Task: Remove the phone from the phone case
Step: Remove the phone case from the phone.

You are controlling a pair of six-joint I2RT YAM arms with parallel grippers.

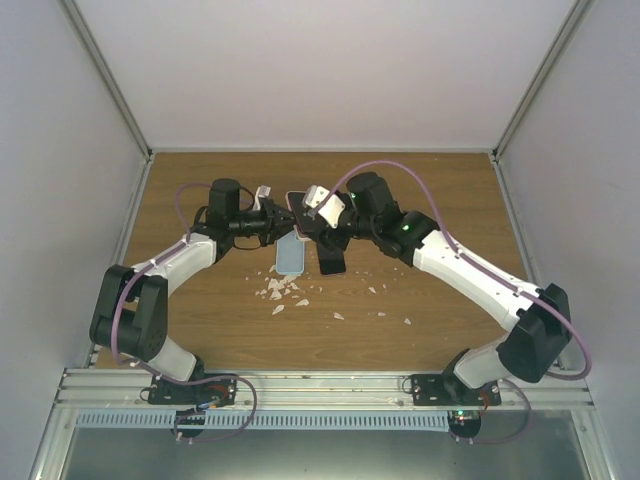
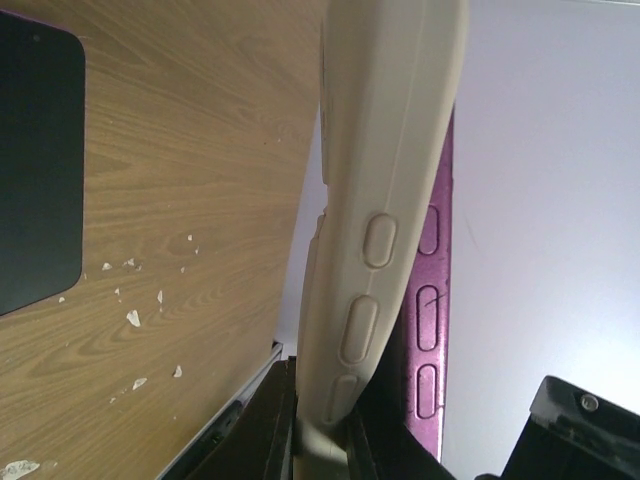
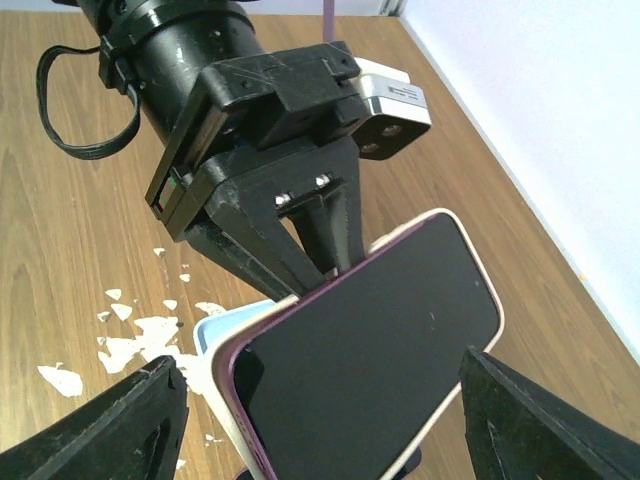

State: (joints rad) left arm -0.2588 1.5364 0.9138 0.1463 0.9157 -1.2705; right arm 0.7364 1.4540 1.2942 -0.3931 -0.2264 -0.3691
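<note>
Left wrist: phone (image 2: pixel 431 250) mostly behind case (image 2: pixel 385 150)

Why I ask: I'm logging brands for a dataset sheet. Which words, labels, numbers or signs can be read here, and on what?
None is legible in any view.
Wrist camera: faint mark on its silver housing, too small to read.
Phone: dark screen, no print.
Phone case: plain, only raised button shapes.

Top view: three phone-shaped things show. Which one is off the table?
The purple phone in the cream case, held in the left gripper's jaws; the light blue one and the black one lie flat on the table.
</note>
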